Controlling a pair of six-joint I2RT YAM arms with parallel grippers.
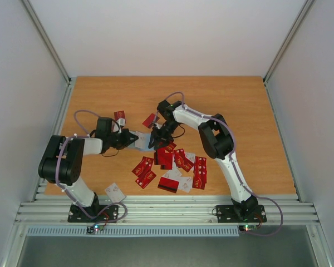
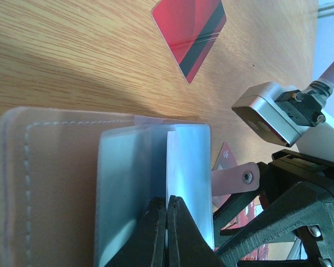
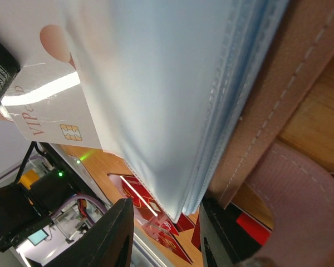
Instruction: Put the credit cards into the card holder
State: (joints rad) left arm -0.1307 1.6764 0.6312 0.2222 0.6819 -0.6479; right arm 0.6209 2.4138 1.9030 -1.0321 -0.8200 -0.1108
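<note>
From overhead I can barely make out the card holder [image 1: 142,139]. It rests on the table between the two wrists, and the arms cover most of it. My left gripper [image 2: 167,203] shows its black fingers pressed flat together on the edge of a white card, which it holds at the card holder's sleeves. The tan stitched cover [image 2: 55,183] spreads to the left of the fingers and is cut off by the frame.

In the right wrist view the sleeves fill the picture so close that they blur. My right gripper [image 3: 166,204] has its fingers parted. The lower corner of the sleeve stack sits between them, close to one finger, with a clear gap to the other. A white card [image 3: 50,111] with a chip and partly readable lettering lies against the sleeves. I cannot tell whether it is inside a pocket or behind one. The holder's pinkish strap [image 3: 292,194] curls outside the fingers.

The credit cards [image 1: 172,167] lie scattered on the wood just below both grippers, several overlapping. A red striped card [image 2: 189,33] lies alone beyond the holder.
</note>
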